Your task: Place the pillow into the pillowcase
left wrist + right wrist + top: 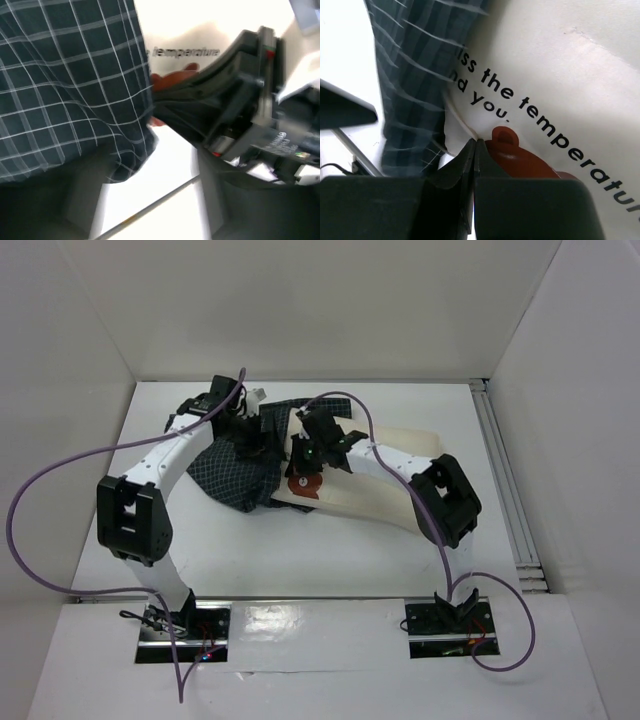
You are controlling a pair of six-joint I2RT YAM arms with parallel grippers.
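Pillow (pixel 405 437): lies lengthwise across the middle and right of the table (pixel 330 550); left end, carrying the reddish mark (pixel 300 483) and black print, meets the pillowcase; most of the cream surface is uncovered.
Pillowcase (pixel 235 475): bunched in a dark checked heap left of centre; one part reaches along the far side of the pillow's left end; in the right wrist view its edge runs just beside the print.
Left gripper (pixel 248 430): over the far part of the pillowcase; jaws apart in its own blurred wrist view, bare table showing between them; nothing seen gripped; checked cloth hangs close on one side, contact impossible to tell.
Right gripper (pixel 303 462): at the pillow's left end, just beside the reddish mark; fingers (pixel 465 165) pressed fully together, tips against a white fold at the pillow's edge; impossible to tell whether any fabric is pinched.
Near side: wide strip of bare table between the fabrics and the arm bases.
Far side: back wall (pixel 320 310) near behind the pillowcase and left gripper; little room there.
Right side: bare table from the pillow's end to the rail (pixel 500 480) along the table edge.
Left side: left arm's elbow over the table beside the side wall.
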